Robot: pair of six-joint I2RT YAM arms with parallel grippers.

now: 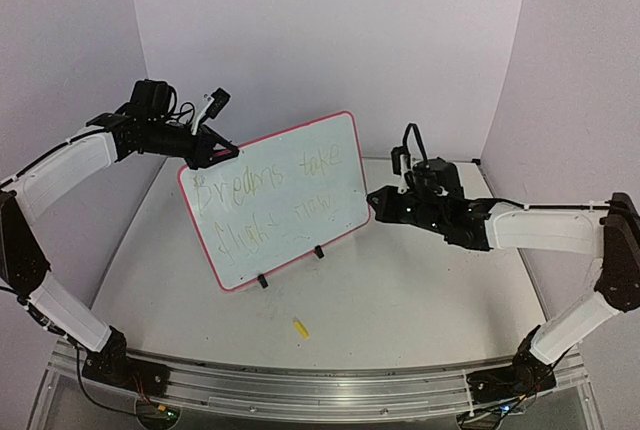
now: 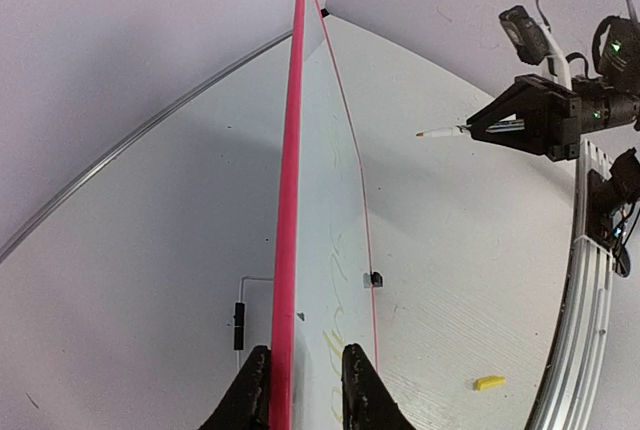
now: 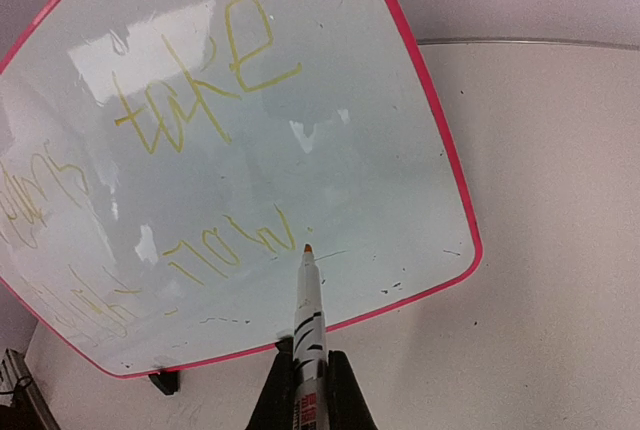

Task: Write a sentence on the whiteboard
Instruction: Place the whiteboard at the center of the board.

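Observation:
The whiteboard (image 1: 275, 200) stands tilted on two black clip feet, pink-rimmed, with yellow handwriting across its face (image 3: 250, 150). My left gripper (image 1: 215, 155) straddles its upper left edge (image 2: 283, 250). One finger rests against the pink rim and the other stands slightly off the white face, so the jaws are a little open. My right gripper (image 3: 307, 355) is shut on a white marker (image 3: 308, 300) with black stripes. The marker's orange tip points at the board just right of the last yellow word. In the left wrist view the marker (image 2: 445, 132) hangs clear of the board's surface.
A small yellow cap (image 1: 300, 328) lies on the table in front of the board, also visible as a yellow cap (image 2: 489, 383) near the metal rail (image 2: 580, 300). Pale walls enclose the table at the back and both sides.

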